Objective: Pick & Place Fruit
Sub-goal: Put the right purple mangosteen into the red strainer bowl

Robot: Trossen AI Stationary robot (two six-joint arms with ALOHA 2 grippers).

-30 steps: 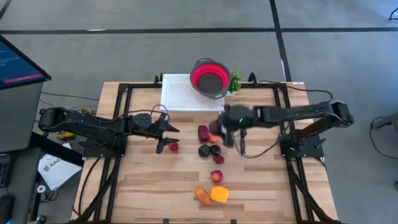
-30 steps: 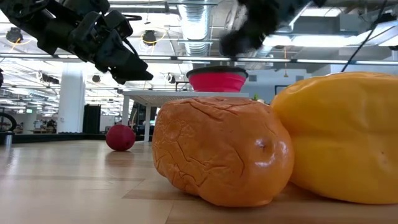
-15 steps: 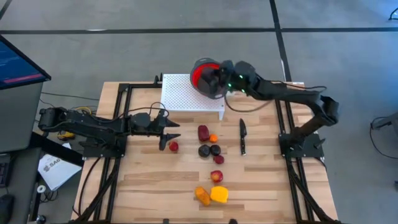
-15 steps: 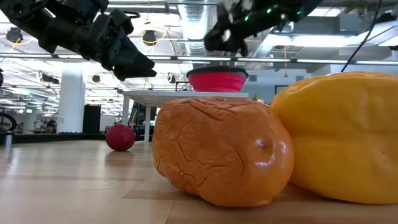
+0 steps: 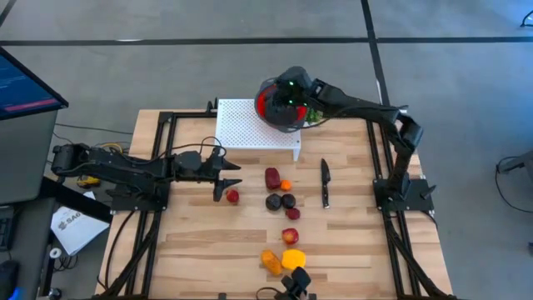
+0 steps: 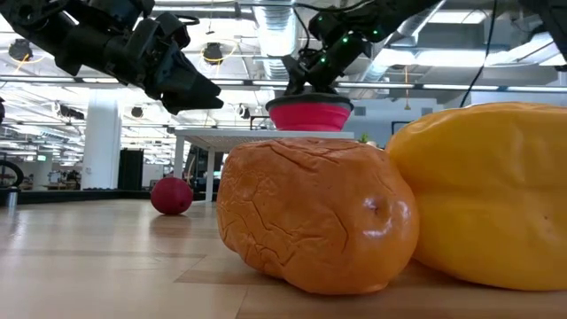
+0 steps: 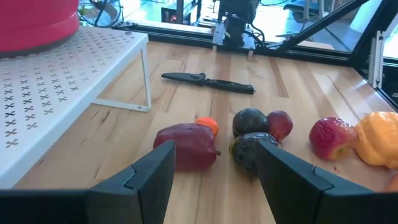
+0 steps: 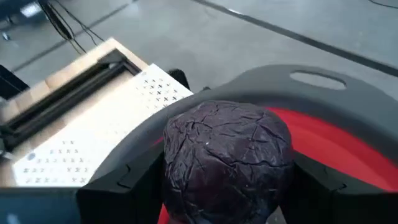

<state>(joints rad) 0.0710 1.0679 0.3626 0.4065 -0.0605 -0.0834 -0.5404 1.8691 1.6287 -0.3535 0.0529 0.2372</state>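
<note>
My right gripper point(image 5: 287, 94) hovers over the red bowl with the grey rim point(image 5: 268, 107), shut on a dark purple fruit point(image 8: 227, 158). The bowl stands on a white perforated rack point(image 5: 246, 125). My left gripper point(image 5: 225, 180) is open, above the table beside a small red fruit point(image 5: 232, 197). On the table's middle lie a maroon fruit point(image 5: 272, 177), a small orange one point(image 5: 286, 185), two dark purple ones point(image 5: 281, 202) and a red one point(image 5: 292, 213). Nearer lie a red apple-like piece point(image 5: 290, 237), an orange fruit point(image 5: 271, 261) and the yellow one point(image 5: 293, 259). My right gripper pinches the dark purple fruit between its two fingers point(image 8: 121, 183), one on each side of its wrinkled body point(image 8: 180, 155). The fruit is lifted clear, above the bowl's red inside point(image 8: 336, 149) and just within its grey rim point(image 8: 298, 93).
A slim black knife point(image 5: 325, 183) lies on the wood right of the fruit cluster. Black frame rails point(image 5: 162, 150) run along the table's left and right sides. A monitor point(image 5: 25, 83) stands off the table's left. Bare wood lies between the rack and the left rail.
My right gripper has risen from beside the fruit cluster and swung toward the table's far edge, ending over the red bowl with the dark purple fruit between its fingers. The fruit left on the table has stayed in place.
</note>
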